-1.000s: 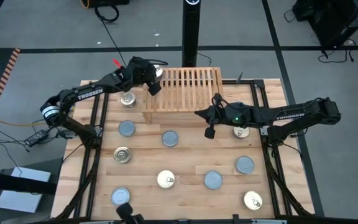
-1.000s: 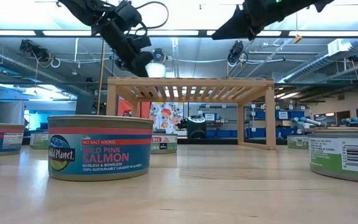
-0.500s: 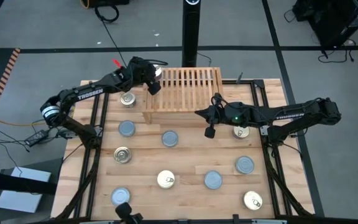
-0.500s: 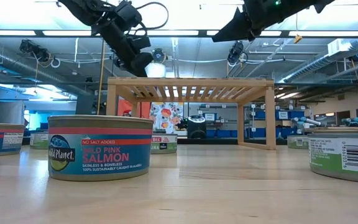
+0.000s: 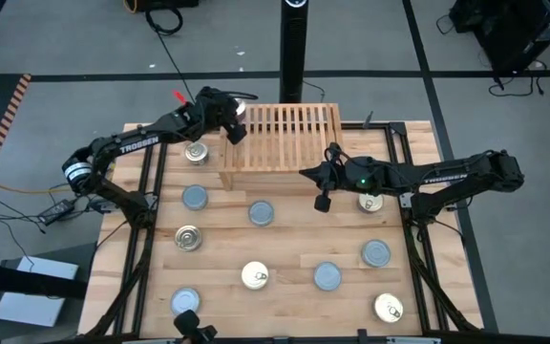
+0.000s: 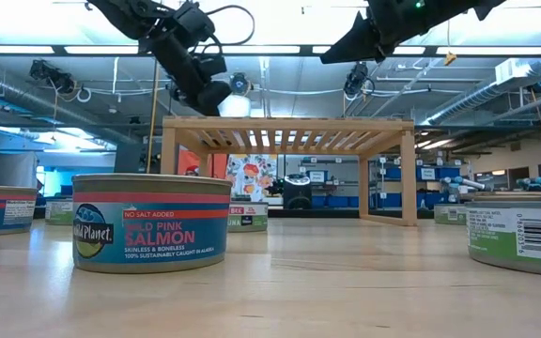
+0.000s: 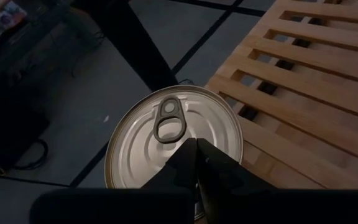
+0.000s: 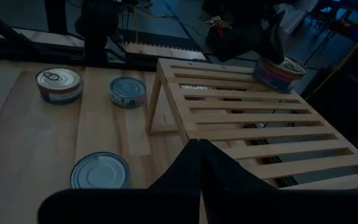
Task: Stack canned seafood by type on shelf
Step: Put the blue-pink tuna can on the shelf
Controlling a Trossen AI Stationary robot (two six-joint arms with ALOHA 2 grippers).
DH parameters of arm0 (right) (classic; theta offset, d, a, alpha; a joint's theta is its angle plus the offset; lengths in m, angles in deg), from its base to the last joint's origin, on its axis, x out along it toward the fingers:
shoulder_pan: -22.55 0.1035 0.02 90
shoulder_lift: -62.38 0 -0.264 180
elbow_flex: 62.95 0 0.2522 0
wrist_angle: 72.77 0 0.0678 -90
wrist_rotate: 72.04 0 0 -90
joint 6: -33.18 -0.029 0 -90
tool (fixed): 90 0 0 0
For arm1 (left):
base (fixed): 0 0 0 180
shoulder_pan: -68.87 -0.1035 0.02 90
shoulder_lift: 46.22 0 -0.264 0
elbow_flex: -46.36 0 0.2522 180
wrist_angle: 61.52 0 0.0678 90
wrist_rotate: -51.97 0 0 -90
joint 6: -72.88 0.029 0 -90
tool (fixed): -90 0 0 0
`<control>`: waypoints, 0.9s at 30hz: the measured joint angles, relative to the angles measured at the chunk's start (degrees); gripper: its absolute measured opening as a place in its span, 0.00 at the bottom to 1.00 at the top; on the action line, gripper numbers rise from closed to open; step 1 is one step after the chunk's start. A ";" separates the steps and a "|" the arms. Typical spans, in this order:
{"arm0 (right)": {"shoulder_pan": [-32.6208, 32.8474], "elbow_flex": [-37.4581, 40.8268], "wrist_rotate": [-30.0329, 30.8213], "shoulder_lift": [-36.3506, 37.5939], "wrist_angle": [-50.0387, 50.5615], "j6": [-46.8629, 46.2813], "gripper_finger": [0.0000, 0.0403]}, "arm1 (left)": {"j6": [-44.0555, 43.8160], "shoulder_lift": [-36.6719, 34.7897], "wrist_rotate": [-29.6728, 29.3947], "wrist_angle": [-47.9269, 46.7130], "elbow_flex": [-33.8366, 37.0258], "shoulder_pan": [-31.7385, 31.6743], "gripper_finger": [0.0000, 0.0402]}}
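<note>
A tin with a gold pull-tab lid (image 7: 166,140) rests on its base at the far left corner of the wooden slatted shelf (image 5: 280,134); the right wrist view also shows this tin (image 8: 279,71). My left gripper (image 7: 196,149) is shut, its tips over the near part of that lid. Several more tins, blue-lidded (image 5: 262,212) and gold-lidded (image 5: 188,237), stand spread over the table. My right gripper (image 5: 323,203) is shut with nothing in it and hangs above the table by the shelf's near right corner. My left gripper comes slanting down from the table's left, with its shut fingertips (image 7: 188,163) over the near edge of the tin's lid (image 7: 143,163). Whether they touch the lid I cannot tell. The tin stands upright on the shelf's slats.
A gold-lidded tin (image 5: 196,151) stands just left of the shelf, and another (image 5: 370,202) sits under my right arm. A black post (image 5: 294,48) rises behind the shelf. In the low view a salmon tin (image 6: 151,222) stands close to the front edge.
</note>
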 joint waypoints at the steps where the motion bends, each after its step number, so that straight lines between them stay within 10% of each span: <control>1: 0.00 0.00 0.00 0.00 0.00 -0.01 0.02 | 0.01 0.00 -0.05 0.00 0.00 -0.01 0.05; 27: 0.00 0.04 -0.01 0.00 -0.04 -0.02 0.02 | -0.59 0.14 -1.14 0.78 -3.76 1.11 0.05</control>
